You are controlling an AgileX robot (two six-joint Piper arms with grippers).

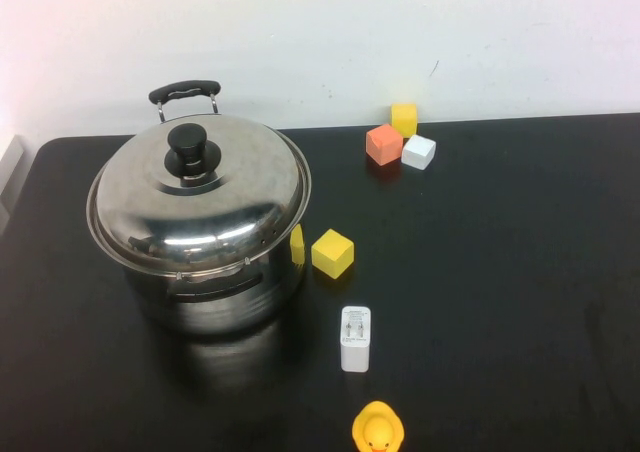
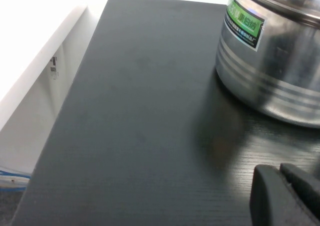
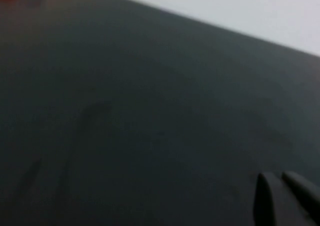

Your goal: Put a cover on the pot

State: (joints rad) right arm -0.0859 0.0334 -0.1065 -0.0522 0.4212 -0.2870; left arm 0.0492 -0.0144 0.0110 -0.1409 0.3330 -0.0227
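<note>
Lid [image 1: 200, 197] already on pot [image 1: 215, 297], table's 9 o'clock. Left arm stays parked, right arm is moving: left gripper [image 2: 287, 193] and right gripper [image 3: 287, 196] clenched, empty; verify seating.

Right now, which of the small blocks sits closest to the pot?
The yellow block beside the pot; the orange, white and other yellow blocks cluster at the far edge.

The pot [image 1: 215, 297] is a large round stainless-steel stockpot and it stands upright on the left part of the black counter [image 1: 500, 272]. A domed steel lid [image 1: 200, 197] with a black knob [image 1: 187, 147] sits on its rim and closes it. One black arched side handle [image 1: 184, 93] shows behind the lid. In the left wrist view a green label [image 2: 245, 22] is on its wall.

The left hand [image 2: 287, 198] is low over the counter near the pot, apart from it. The right hand [image 3: 285, 198] is over bare counter.
</note>
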